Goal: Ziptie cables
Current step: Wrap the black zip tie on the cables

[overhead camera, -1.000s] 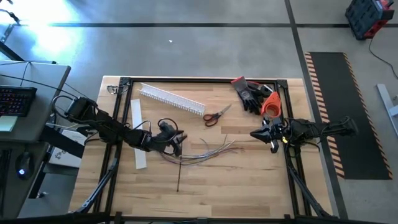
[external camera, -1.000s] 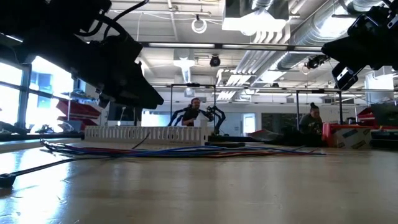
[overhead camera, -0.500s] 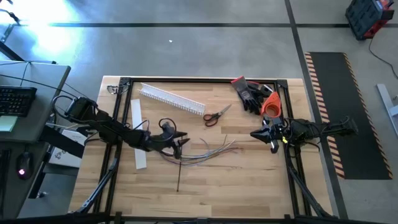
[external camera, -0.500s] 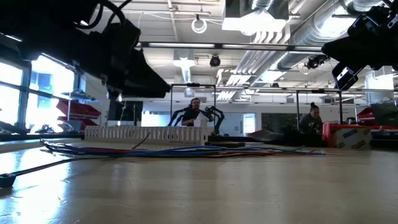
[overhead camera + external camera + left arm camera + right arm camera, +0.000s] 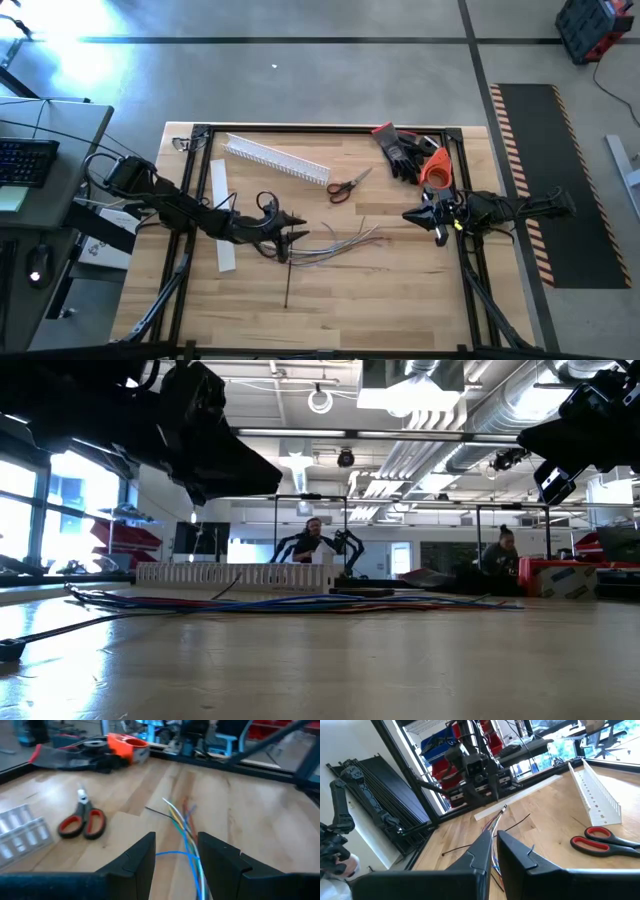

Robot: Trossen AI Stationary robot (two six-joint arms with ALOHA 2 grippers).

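The cables [image 5: 335, 243] are lying loose and untied mid-worktop; the left gripper [image 5: 290, 229], jaws apart, is hovering over them, while the right gripper [image 5: 412, 214], jaws together, is waiting near the right edge.

Table [image 5: 400, 290] pale wood, smooth, slight sheen; duct [image 5: 277, 160] white plastic; scissors [image 5: 348, 186] metal blades.

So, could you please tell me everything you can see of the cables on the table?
The cables are a loose bundle of thin, flexible wires, with blue, yellow, green and reddish strands in the left wrist view. They lie flat on the wooden table and fan out at one end. The left gripper, jaws open, is at their other end, not gripping them.
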